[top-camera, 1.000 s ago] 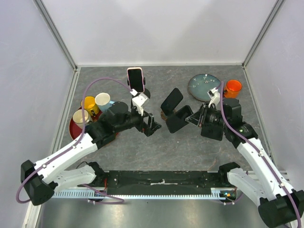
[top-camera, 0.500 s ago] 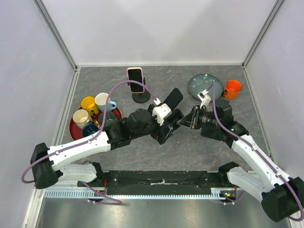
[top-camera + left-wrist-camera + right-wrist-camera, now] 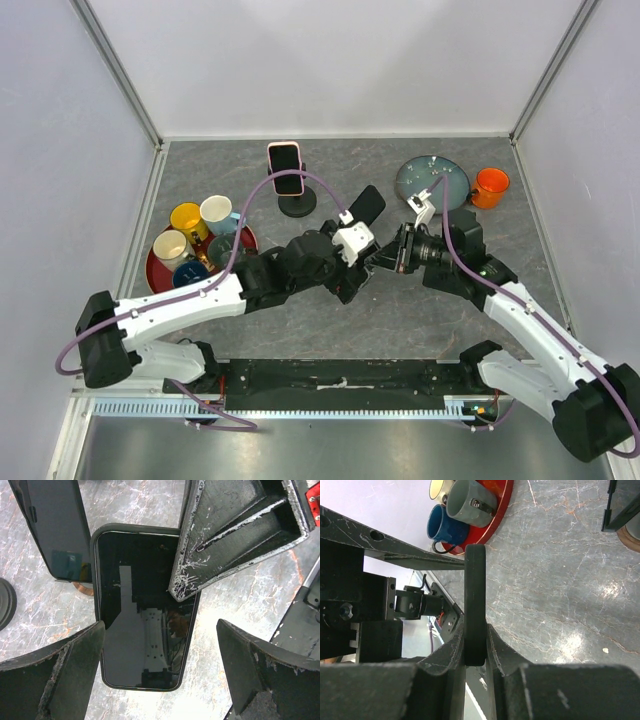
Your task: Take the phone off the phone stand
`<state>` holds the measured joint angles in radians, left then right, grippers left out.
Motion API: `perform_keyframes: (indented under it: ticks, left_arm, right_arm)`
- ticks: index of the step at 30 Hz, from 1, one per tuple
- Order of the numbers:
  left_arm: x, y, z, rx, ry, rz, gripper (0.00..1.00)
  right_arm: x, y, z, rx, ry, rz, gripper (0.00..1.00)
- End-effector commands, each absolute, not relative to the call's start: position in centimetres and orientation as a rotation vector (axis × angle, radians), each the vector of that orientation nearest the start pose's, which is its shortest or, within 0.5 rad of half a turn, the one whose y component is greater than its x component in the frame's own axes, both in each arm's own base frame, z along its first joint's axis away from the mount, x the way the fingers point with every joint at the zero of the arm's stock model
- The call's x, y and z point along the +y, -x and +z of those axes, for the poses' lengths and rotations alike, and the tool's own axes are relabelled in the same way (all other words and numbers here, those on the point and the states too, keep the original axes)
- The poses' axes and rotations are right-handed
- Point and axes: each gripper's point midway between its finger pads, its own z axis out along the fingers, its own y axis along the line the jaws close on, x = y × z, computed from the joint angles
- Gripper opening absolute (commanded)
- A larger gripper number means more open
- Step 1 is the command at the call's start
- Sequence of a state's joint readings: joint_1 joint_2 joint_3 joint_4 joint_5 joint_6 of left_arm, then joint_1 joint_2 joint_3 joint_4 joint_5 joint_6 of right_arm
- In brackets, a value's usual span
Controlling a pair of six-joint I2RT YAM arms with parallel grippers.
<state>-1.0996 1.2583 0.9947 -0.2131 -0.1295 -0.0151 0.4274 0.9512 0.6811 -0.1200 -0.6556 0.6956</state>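
Observation:
My right gripper (image 3: 476, 640) is shut on the edge of a black phone (image 3: 475, 600), holding it above the table. In the left wrist view the same phone (image 3: 145, 625) faces the camera, screen dark, with the right gripper's fingers (image 3: 225, 535) clamped on its upper right side. My left gripper (image 3: 160, 680) is open, one finger on each side of the phone's lower end, not touching it. Both grippers meet mid-table, left (image 3: 352, 275) and right (image 3: 392, 255). A second dark phone (image 3: 367, 205) leans on a stand just behind. A pink phone (image 3: 285, 168) stands upright in a black round-based stand (image 3: 297, 206).
A red tray (image 3: 150, 262) with several mugs sits at the left. A grey plate (image 3: 432, 182) and an orange mug (image 3: 490, 186) are at the back right. The leaning dark phone (image 3: 52, 525) is close behind the left gripper.
The left arm swung right from beside the pink phone's stand and now brackets the black phone. The right gripper carried that phone slightly left and kept its grip.

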Motion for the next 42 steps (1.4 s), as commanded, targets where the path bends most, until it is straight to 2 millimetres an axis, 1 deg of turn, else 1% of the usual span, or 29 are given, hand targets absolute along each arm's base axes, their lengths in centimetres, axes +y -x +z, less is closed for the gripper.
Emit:
perform_keyframes:
  ticks: [1, 5, 9, 14, 15, 18, 20, 23, 24, 27, 28, 31, 35, 37, 42]
  left_arm:
    - [-34.1, -20.8, 21.9, 1.803, -1.013, -0.467, 1.00]
    - [-33.8, -21.3, 21.4, 1.820, -0.996, -0.409, 1.00]
    - [-33.1, -22.3, 21.3, 1.834, -0.938, -0.335, 1.00]
    - [-32.3, -22.8, 22.0, 1.829, -0.881, -0.298, 1.00]
    - [-31.7, -23.2, 22.1, 1.829, -0.855, -0.267, 1.00]
    - [-31.0, -23.4, 22.6, 1.836, -0.789, -0.258, 1.00]
    - [-31.1, -23.2, 22.8, 1.828, -0.796, -0.279, 1.00]
    - [-32.0, -22.3, 22.7, 1.820, -0.851, -0.350, 1.00]
    - [-32.5, -21.8, 22.3, 1.822, -0.885, -0.386, 1.00]
    - [-33.3, -21.3, 21.9, 1.826, -0.918, -0.428, 1.00]
    - [-33.4, -21.3, 21.4, 1.836, -0.927, -0.424, 1.00]
    - [-33.4, -21.4, 20.9, 1.849, -0.935, -0.407, 1.00]
    - [-33.4, -21.5, 20.9, 1.850, -0.933, -0.399, 0.94]
    - [-33.4, -21.5, 20.7, 1.851, -0.939, -0.394, 0.93]
    - [-33.5, -21.5, 19.4, 1.887, -0.965, -0.367, 0.91]
  right_arm:
    - [24.7, -21.0, 24.1, 2.018, 0.259, 1.412, 0.00]
    - [24.9, -20.8, 23.9, 2.028, 0.264, 1.417, 0.00]
    - [25.1, -20.6, 23.7, 2.036, 0.270, 1.421, 0.00]
    - [25.2, -20.6, 23.6, 2.039, 0.267, 1.422, 0.00]
    - [25.2, -20.6, 23.6, 2.042, 0.264, 1.421, 0.00]
    - [25.2, -20.6, 23.4, 2.044, 0.256, 1.417, 0.00]
    - [25.1, -20.7, 23.4, 2.045, 0.255, 1.415, 0.00]
    - [25.2, -20.7, 23.4, 2.047, 0.255, 1.417, 0.00]
    - [25.2, -20.7, 23.4, 2.048, 0.254, 1.419, 0.00]
    - [25.4, -20.8, 23.9, 2.023, 0.268, 1.432, 0.00]
    - [25.4, -20.8, 24.0, 2.018, 0.272, 1.435, 0.00]
    - [25.5, -20.6, 24.1, 2.018, 0.274, 1.445, 0.00]
    - [25.5, -20.7, 23.9, 2.022, 0.270, 1.447, 0.00]
    - [25.6, -20.6, 23.9, 2.020, 0.269, 1.455, 0.00]
    - [25.7, -20.5, 23.7, 2.024, 0.267, 1.472, 0.00]
